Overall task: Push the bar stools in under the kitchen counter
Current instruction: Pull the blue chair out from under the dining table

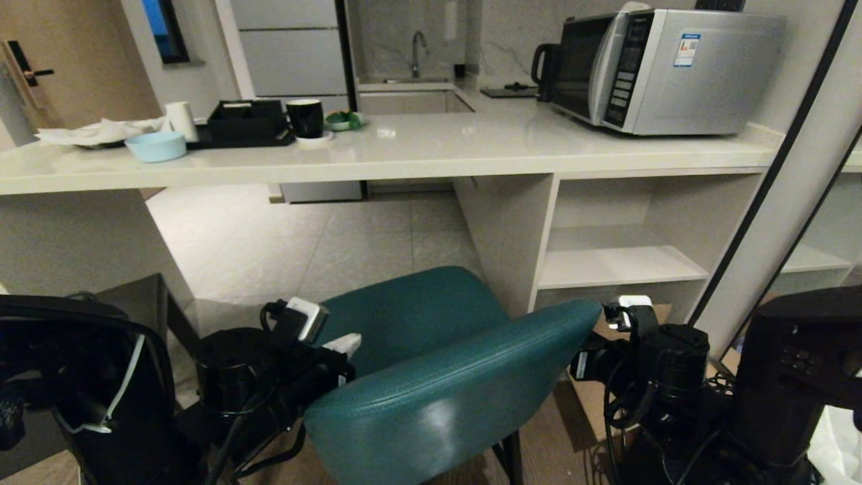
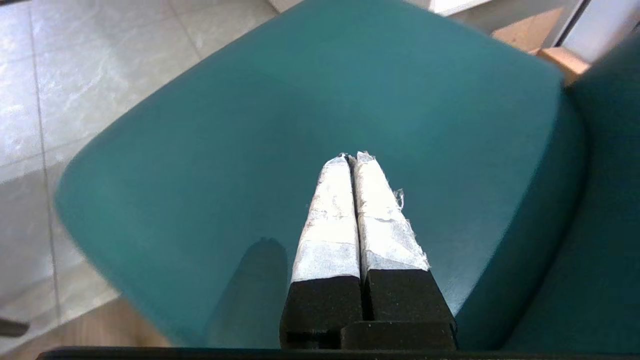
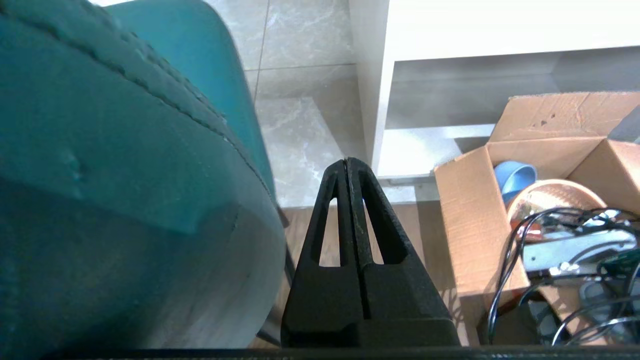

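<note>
Both pincers are pressed fully together and hold nothing: the left gripper (image 2: 352, 159), its fingers wrapped in white tape, hangs over the seat of the teal stool (image 1: 431, 364) from the stool's left side, while the right gripper (image 3: 348, 162) sits just beside the right end of the curved backrest, pointing forward, nearly level — whether either one touches the upholstery I cannot tell. That stool stands right in front of the robot, its backrest toward the camera and its seat facing the gap beneath the kitchen counter (image 1: 404, 158), with the front edge of the seat short of the slab and a stretch of tiled floor between them. So the push looks barely begun; judging by this, the stool has yet to travel forward under the top, left of the white shelving (image 1: 619, 263). A dark boxy shape at the lower left may be the grey stool (image 1: 138, 300) — it sits outside the counter too. A cardboard box (image 3: 500, 200) lies near the right arm.
</note>
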You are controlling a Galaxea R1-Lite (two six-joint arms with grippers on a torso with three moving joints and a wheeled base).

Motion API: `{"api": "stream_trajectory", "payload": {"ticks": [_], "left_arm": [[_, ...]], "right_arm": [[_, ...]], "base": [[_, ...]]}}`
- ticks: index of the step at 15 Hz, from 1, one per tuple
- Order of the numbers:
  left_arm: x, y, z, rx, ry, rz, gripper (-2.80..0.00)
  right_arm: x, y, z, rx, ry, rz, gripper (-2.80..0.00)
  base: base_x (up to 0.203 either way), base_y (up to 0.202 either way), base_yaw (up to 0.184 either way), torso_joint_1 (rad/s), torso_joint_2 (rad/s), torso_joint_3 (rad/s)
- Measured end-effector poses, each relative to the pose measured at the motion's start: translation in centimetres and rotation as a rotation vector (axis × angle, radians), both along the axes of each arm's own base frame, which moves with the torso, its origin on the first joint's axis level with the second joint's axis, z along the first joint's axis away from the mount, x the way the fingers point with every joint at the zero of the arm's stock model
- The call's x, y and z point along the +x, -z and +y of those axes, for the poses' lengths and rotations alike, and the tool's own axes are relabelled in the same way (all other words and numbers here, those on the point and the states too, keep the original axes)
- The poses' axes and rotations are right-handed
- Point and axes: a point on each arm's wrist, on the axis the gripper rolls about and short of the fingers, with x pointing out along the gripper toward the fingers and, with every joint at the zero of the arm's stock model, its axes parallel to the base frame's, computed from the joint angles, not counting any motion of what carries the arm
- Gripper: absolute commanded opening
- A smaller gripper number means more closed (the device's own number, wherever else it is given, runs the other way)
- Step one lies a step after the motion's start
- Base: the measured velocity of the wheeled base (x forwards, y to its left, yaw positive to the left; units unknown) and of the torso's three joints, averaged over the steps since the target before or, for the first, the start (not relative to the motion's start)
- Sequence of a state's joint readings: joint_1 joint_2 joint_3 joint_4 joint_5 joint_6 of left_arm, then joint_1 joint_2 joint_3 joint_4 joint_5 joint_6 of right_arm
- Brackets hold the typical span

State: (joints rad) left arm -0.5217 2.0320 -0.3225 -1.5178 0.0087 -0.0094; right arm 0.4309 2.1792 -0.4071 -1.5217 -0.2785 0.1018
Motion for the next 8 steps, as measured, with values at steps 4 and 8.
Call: {"api": "stream_trajectory", "payload": {"ticks": [4,8], "left_arm": [[-0.4,0.0,-0.8,0.0,0.013,-0.003,-2.8],[-0.7,0.2,-1.2,0.005,-0.002,0.001,-2.8]], "right_arm": [[1.1,0.3,-0.6,-0.019,0.025,-0.007,-2.8],[1.2,0.6,-0.6,-0.021,0.032,-0.003,-2.8]], "base": [[0.0,0.0,0.0,0.0,0.0,0.0],[0.0,0.0,0.0,0.0,0.0,0.0]]}}
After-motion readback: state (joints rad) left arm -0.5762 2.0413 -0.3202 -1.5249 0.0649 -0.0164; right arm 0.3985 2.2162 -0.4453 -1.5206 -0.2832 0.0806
